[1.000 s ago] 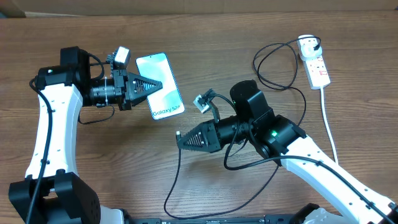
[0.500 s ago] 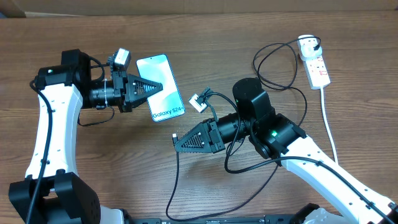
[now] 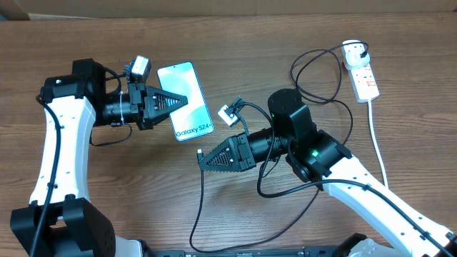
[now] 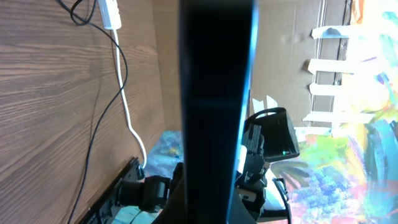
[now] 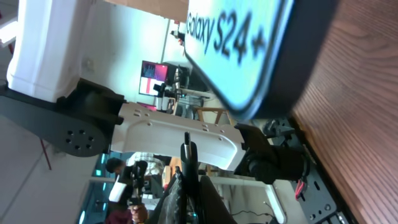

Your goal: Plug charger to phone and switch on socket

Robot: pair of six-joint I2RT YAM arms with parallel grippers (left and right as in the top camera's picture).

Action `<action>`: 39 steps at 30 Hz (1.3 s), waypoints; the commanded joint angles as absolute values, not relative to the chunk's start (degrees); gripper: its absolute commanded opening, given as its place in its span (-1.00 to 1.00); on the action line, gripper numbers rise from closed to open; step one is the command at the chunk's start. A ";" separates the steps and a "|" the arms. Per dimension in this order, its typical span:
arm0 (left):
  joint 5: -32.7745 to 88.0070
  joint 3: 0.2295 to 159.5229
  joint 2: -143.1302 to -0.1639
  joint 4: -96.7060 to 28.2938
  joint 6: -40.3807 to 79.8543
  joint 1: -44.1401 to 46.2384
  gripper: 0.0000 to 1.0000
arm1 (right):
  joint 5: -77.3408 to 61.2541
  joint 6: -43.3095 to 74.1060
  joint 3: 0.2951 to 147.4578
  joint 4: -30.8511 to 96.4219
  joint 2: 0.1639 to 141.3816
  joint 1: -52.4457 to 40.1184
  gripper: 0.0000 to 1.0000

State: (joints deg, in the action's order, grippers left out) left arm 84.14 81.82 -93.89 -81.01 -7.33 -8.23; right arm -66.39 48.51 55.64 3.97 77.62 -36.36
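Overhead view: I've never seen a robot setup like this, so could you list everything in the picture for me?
table: one, brown wood, under everything.
phone: one, light blue-teal screen with a black edge, left of centre, held in the left gripper.
charger: one, thin black cable looping across the middle, with its white plug on the socket at far right.
socket: one, white strip with red marks, far right.
white cord: one, thick, running from the socket toward the near edge.
left gripper: one, black, shut on the phone.
right gripper: one, black, shut on the charger's tip, just below the phone.
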 commanded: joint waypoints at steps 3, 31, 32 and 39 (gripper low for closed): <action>86.21 82.24 -93.43 -81.76 -10.39 -6.87 -0.92 | -66.15 51.05 55.59 3.42 76.62 -36.25 -0.93; 84.07 82.24 -93.43 -85.49 -11.86 -6.68 -0.92 | -66.76 50.85 55.59 3.51 77.01 -34.22 -0.93; 84.07 82.24 -93.43 -85.52 -12.10 -6.68 -0.92 | -66.78 50.87 55.59 3.51 77.19 -33.89 -0.93; 84.07 82.24 -93.43 -85.47 -12.12 -6.68 -0.92 | -67.44 51.05 55.59 3.51 78.63 -34.02 -0.93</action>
